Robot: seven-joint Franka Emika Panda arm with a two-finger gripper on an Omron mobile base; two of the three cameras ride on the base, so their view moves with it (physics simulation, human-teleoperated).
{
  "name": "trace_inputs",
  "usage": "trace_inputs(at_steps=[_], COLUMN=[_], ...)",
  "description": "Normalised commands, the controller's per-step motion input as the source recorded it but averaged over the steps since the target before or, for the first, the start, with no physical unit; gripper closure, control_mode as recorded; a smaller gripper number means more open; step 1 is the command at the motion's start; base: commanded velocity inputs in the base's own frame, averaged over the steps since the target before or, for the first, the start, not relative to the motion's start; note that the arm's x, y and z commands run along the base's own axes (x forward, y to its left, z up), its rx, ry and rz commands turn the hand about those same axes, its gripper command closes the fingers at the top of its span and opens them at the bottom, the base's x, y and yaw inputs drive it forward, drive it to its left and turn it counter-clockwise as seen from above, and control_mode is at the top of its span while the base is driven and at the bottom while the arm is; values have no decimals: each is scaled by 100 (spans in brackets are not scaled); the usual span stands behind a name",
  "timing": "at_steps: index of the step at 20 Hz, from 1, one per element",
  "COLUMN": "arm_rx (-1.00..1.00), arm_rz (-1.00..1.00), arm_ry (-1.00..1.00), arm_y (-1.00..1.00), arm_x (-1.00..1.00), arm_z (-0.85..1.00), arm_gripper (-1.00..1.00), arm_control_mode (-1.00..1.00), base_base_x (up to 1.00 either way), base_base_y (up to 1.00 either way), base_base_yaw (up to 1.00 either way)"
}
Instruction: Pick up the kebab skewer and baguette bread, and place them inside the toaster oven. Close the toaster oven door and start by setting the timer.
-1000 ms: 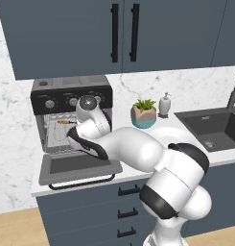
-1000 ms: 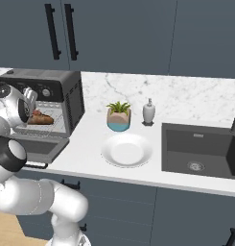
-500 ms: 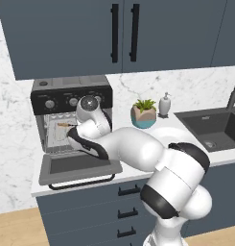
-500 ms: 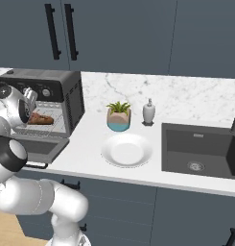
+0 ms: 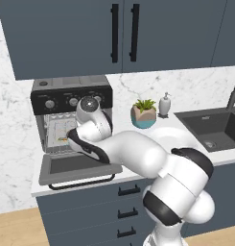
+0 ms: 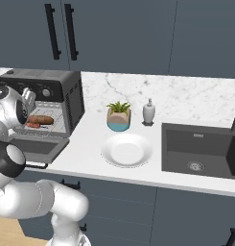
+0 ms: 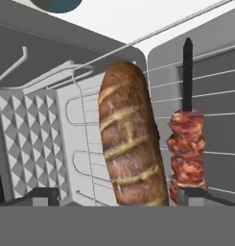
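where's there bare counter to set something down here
Free: the counter between the toaster oven and the white plate, and the front strip between plate and sink. Crowded: the oven rack, taken by the baguette bread and kebab skewer.

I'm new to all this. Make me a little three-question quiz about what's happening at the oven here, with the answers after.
1. True or false: the toaster oven door is shut.
2. Which lies inside the toaster oven on the wire rack? A) only the baguette bread B) baguette bread and kebab skewer C) nothing
3. What stands between the oven and the sink, near the wall?

Key: 1. False, it hangs open. 2. B, side by side. 3. A potted plant and a soap dispenser.
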Motion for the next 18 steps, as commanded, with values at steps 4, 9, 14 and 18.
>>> trace_inputs(at_steps=[4,9,14,18], arm_rx=[0,0,-6,-21], arm_rz=[0,0,5,19], arm_ry=[0,1,0,3], arm_y=[-15,-13,-27,-1], arm_x=[0,0,-40,-62], arm_z=[15,20,19,5], arm_gripper=[-100,-100,-100,-100], arm_control_mode=[-100,-100,-100,-100], base_base_x=[0,0,0,0], base_base_y=[0,0,0,0], base_base_yaw=[0,0,0,0])
